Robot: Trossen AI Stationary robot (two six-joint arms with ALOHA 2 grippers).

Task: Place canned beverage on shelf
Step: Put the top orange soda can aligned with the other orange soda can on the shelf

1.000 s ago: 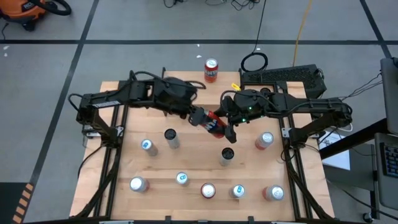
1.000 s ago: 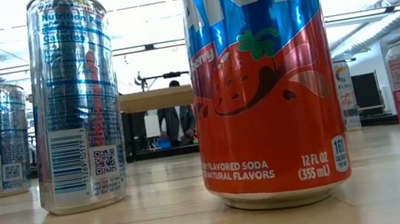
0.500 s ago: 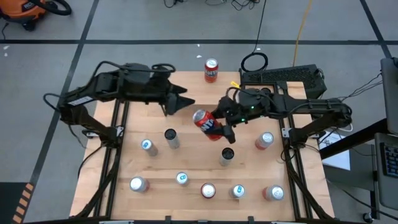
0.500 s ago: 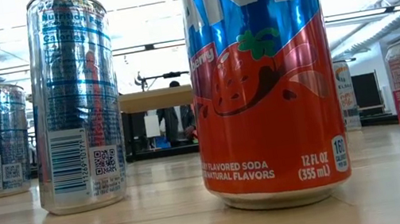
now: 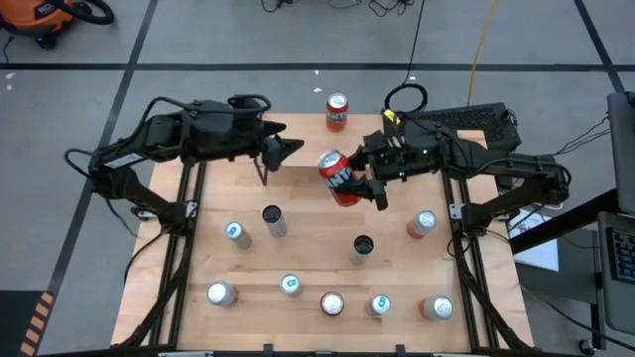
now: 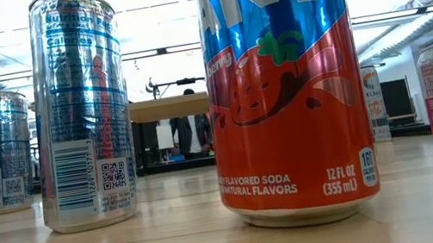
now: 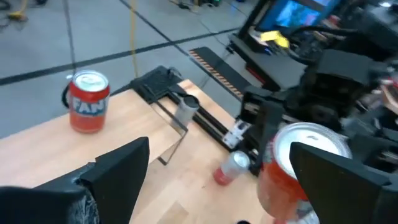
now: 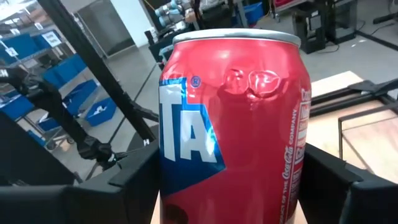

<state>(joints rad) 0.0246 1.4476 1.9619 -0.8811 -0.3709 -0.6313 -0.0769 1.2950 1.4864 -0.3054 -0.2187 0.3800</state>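
In the high view, the right tool (image 5: 365, 184) sits just above the centre of the frame, its two dark fingers clamped on a red aluminium soda can with blue and white lettering (image 5: 337, 177). The can is tilted, its silver lid turned toward the upper left, and it is lifted clear of the light wooden tabletop (image 5: 308, 253). In the right wrist view the same can (image 8: 233, 124) fills the frame between the fingers (image 8: 134, 186), with a few small dents near its top.

The left tool (image 5: 283, 151) is left of the held can, apart from it, with its fingers spread wide and nothing between them. In the left wrist view the right finger partly hides the held can's lid (image 7: 308, 140) farther off.

The small low shelf with a light wooden top board on thin black legs (image 5: 327, 124) lies at the upper middle of the high view, at the tabletop's far edge. A second red soda can (image 5: 336, 111) stands upright on it.

Other cans stand upright across the lower half of the tabletop. Among them are two slim dark-topped cans (image 5: 274, 220) and a red can at the right (image 5: 422, 224).

In the low view a red strawberry soda can (image 6: 285, 84) stands close at centre. A slim silver-blue can (image 6: 80, 112) stands to its left.
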